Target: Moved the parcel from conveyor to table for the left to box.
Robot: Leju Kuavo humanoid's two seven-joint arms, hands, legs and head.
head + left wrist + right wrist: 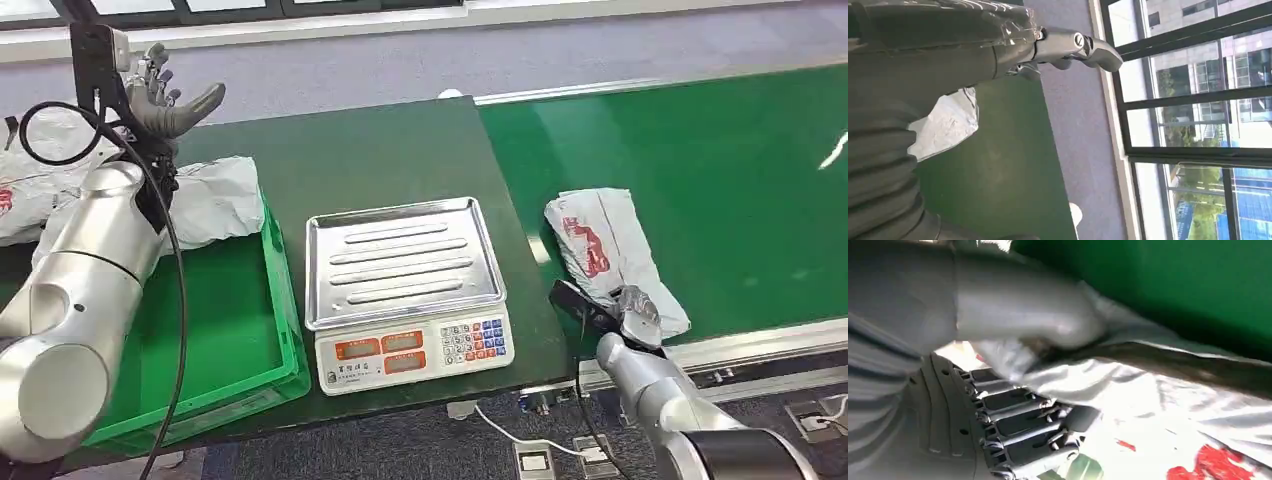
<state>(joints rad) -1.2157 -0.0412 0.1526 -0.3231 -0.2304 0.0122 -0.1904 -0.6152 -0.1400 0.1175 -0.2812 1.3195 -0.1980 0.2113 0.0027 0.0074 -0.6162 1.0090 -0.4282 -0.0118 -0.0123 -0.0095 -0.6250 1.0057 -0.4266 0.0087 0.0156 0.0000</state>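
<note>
- Parcel (612, 252), white with red print, lying on the green conveyor (720, 180) right of centre in the head view, near edge just beside the belt's front rail.
- Right hand (625, 310) clamped on the parcel's lower end: thumb pressed on top, dark fingers (1018, 432) under the wrapper in the right wrist view.
- Left hand (160, 100) raised at upper left, fingers apart, holding nothing, above a white bag (215, 200) at the green crate (270, 350).
- Scale (405, 290) at centre on the dark table (380, 150).
- Left wrist view adds windows (1193, 100) beyond the table edge.
</note>
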